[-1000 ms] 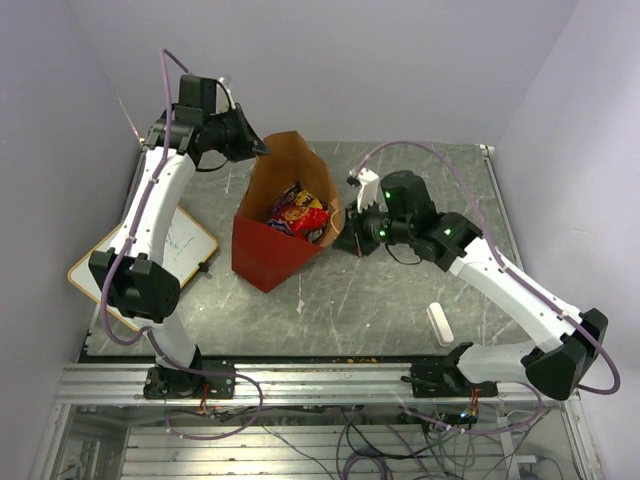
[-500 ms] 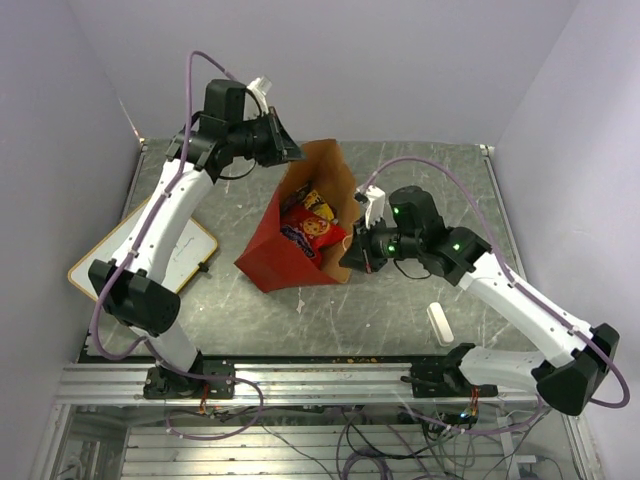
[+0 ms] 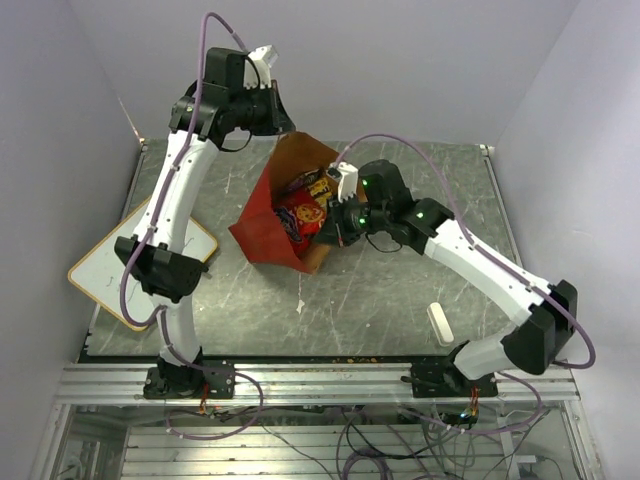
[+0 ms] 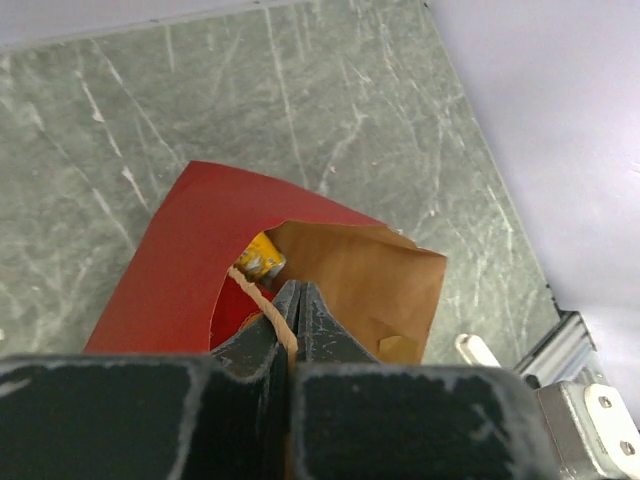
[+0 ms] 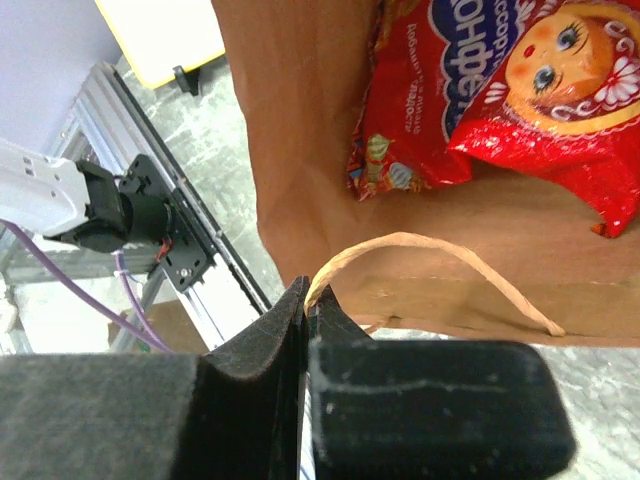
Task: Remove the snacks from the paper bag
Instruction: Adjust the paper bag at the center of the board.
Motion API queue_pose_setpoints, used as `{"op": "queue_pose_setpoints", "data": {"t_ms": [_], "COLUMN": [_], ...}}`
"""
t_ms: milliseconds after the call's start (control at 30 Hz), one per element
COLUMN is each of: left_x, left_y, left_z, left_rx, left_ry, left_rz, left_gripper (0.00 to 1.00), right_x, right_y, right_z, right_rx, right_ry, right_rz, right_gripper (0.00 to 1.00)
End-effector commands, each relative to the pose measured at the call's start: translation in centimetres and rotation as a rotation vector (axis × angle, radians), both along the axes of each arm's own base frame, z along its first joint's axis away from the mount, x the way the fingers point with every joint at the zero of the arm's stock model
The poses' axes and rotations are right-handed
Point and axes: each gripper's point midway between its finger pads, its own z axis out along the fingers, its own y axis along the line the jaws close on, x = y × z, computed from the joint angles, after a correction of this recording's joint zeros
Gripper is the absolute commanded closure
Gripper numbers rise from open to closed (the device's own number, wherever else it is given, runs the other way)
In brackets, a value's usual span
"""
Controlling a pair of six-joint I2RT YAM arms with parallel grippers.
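The paper bag (image 3: 262, 238), red outside and brown inside, is tilted between my arms with its mouth open. Inside lie the large red packet (image 3: 301, 214) and small wrappers (image 3: 318, 186). My left gripper (image 3: 286, 124) is shut on one tan loop handle (image 4: 258, 294) at the bag's far rim. My right gripper (image 3: 326, 236) is shut on the other handle (image 5: 432, 248) at the near rim. The right wrist view shows the red packet (image 5: 500, 90) on the brown inner wall (image 5: 300, 130). The left wrist view shows a yellow wrapper (image 4: 262, 260) inside the bag (image 4: 180, 270).
A yellow-framed whiteboard (image 3: 125, 275) lies at the table's left edge and shows in the right wrist view (image 5: 160, 35). A small white oblong block (image 3: 438, 323) lies at the front right and shows in the left wrist view (image 4: 478, 350). A metal rail (image 3: 320, 378) runs along the near edge.
My left gripper has risen and moved right with its handle. My right gripper has moved left. The bag has tilted between them, and the snacks have shifted inside it.
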Motion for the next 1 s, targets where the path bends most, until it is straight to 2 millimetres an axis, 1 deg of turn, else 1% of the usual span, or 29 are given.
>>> {"op": "queue_pose_setpoints", "data": {"t_ms": [0,33,133,200,300,367,467,533,600,700,767,800,900,967], "left_x": [0.5,0.5,0.3,-0.5,-2.5,-3.8,-5.1,-5.7,-6.0,-6.5,-7.2,-7.3,-7.8,-8.4], "left_y": [1.7,1.9,1.1,0.3,-1.1,-1.7,-1.9,-2.1,-2.6,-4.1,-4.9,-5.1,-5.6,-5.8], "left_z": [8.2,8.3,7.0,5.9,4.6,4.2,3.6,3.1,2.7,2.7,2.7,2.5,1.4,0.8], "left_rx": [-0.030,-0.031,-0.060,-0.100,-0.152,-0.174,-0.200,-0.210,-0.228,-0.263,-0.258,-0.251,-0.256,-0.259], "left_ry": [-0.336,-0.344,-0.303,-0.254,-0.210,-0.188,-0.150,-0.128,-0.105,-0.076,-0.068,-0.064,-0.038,-0.021], "left_rz": [-0.004,-0.006,-0.037,-0.069,-0.115,-0.130,-0.138,-0.142,-0.149,-0.184,-0.214,-0.214,-0.229,-0.239], "left_gripper": [0.93,0.93,0.93,0.93,0.93,0.93,0.93,0.93,0.93,0.93,0.93,0.93,0.93,0.93], "right_x": [1.1,1.2,0.7,0.1,-1.1,-1.9,-2.6,-2.9,-3.5,-4.4,-4.7,-4.8,-4.5,-4.1], "right_y": [1.9,1.9,1.8,1.2,0.3,-0.1,-0.4,-0.1,0.8,2.1,2.3,2.3,1.5,-0.2], "right_z": [2.0,1.7,0.1,-1.5,-3.0,-3.4,-3.1,-3.1,-3.2,-2.9,-3.1,-3.3,-4.0,-4.5], "right_rx": [0.066,0.063,0.037,-0.003,-0.033,-0.035,-0.037,-0.054,-0.062,-0.056,-0.064,-0.064,-0.107,-0.175], "right_ry": [-0.022,-0.010,0.031,0.063,0.102,0.119,0.103,0.077,0.070,0.068,0.064,0.072,0.088,0.082], "right_rz": [0.006,-0.001,0.007,0.008,0.016,0.026,0.042,0.055,0.081,0.124,0.117,0.105,0.053,-0.009], "right_gripper": [0.99,0.99,0.99,0.99,0.99,0.99,0.98,0.98,0.98,0.98,0.98,0.98,0.96,0.95]}}
